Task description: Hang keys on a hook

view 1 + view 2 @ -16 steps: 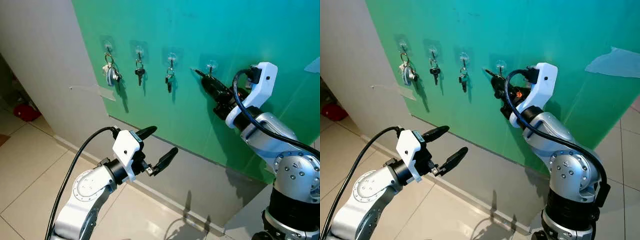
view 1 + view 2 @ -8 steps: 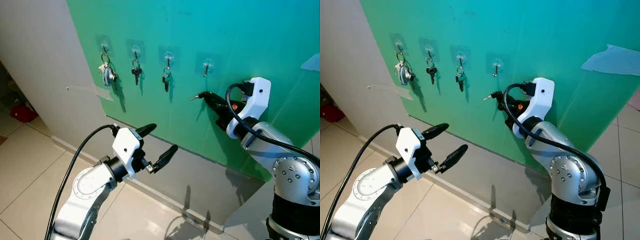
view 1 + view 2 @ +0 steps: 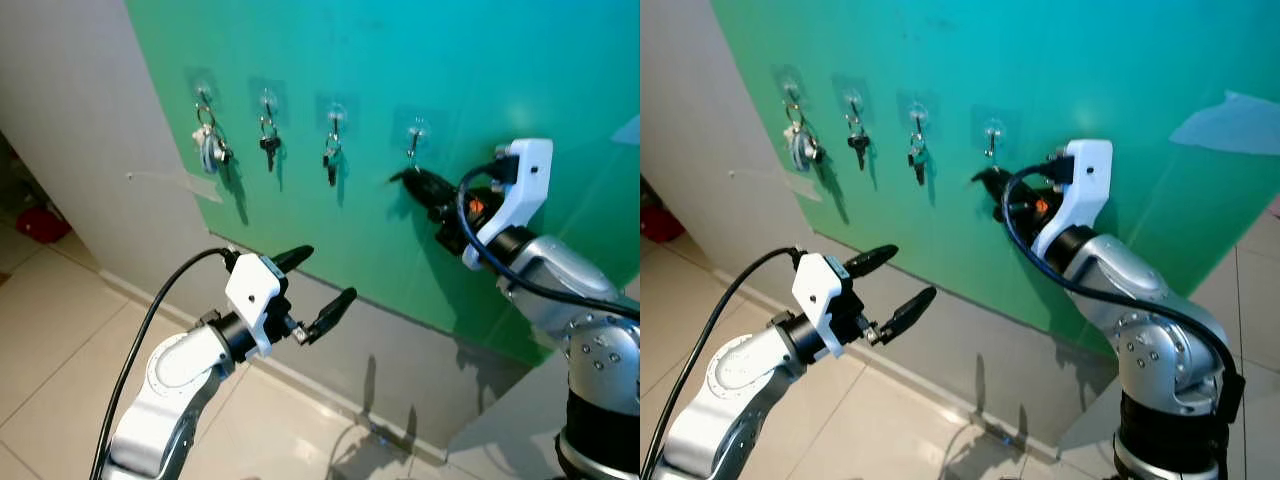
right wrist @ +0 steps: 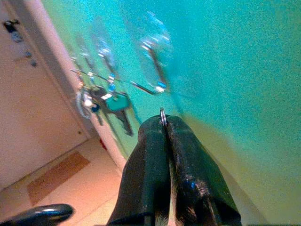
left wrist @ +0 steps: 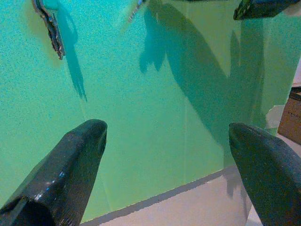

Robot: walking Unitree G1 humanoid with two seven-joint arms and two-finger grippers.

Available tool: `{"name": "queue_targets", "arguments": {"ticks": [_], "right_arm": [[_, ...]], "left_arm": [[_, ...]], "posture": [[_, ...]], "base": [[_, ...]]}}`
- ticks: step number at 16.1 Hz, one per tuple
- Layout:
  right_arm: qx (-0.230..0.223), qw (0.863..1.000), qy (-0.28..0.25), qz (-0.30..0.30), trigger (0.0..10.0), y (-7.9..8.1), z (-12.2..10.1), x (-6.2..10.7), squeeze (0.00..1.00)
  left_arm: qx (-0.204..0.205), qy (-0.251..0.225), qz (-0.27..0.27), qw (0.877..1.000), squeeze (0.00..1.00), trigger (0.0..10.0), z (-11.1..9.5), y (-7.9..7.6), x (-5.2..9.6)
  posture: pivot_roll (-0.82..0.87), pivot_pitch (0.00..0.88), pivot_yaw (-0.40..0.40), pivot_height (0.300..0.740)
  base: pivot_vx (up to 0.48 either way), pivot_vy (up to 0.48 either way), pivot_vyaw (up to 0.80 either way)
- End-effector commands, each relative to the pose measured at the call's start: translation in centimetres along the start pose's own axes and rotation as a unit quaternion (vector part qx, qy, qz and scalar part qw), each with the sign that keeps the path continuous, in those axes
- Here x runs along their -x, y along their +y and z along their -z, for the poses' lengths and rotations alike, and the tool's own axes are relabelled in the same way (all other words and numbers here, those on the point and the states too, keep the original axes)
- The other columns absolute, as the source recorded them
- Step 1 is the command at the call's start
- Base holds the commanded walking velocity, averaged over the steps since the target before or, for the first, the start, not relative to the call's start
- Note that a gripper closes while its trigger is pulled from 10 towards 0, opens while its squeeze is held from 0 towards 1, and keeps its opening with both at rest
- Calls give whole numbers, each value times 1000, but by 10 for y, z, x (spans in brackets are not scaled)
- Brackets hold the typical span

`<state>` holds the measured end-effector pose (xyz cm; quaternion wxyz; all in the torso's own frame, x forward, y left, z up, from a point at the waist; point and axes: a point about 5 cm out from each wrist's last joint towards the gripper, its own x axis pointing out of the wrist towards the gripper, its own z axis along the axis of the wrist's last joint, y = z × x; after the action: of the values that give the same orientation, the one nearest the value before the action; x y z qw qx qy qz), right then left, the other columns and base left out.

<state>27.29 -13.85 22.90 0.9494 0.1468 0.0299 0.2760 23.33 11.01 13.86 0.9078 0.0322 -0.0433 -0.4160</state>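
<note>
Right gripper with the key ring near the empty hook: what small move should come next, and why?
Probably a short lift toward the wall, to slip the key ring over the empty hook. The right gripper sits just below that hook, jaws closed on the ring, which pokes out at the tip. The three other hooks already carry keys.

key ring (image 4: 162,113): mostly hidden in right gripper (image 4: 165,128) | hook (image 4: 155,70): blurred

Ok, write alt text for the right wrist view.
The right pincer, closed on a small metal key ring, points at an empty clear hook on a green wall. Further along, blurred keys hang from other hooks.
</note>
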Motion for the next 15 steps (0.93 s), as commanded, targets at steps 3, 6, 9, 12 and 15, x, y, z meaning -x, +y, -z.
{"name": "queue_targets", "arguments": {"ticks": [3,6,9,12,15], "right_arm": [[-14,999,-32,-41,10000,11,-9,1,0],[-43,997,-37,-58,10000,15,-8,3,0],[-82,995,-35,-54,10000,12,-7,6,0],[-155,986,-33,-44,10000,10,-5,6,0],[-205,977,-30,-51,10000,13,-4,4,0]], "left_arm": [[-6,0,2,1000,0,10000,-3,-1,1],[-5,1,4,1000,0,10000,-3,-1,2],[-3,1,6,1000,0,10000,-2,-3,2],[-2,3,7,1000,0,10000,-2,-4,2],[-1,3,6,1000,0,10000,-2,-4,3]], "posture": [[-87,0,44,740],[-86,0,45,740],[-88,0,44,740],[-87,0,42,740],[-87,0,41,740]], "base": [[0,0,0],[0,0,0],[0,0,0],[0,0,0],[0,0,0]]}}
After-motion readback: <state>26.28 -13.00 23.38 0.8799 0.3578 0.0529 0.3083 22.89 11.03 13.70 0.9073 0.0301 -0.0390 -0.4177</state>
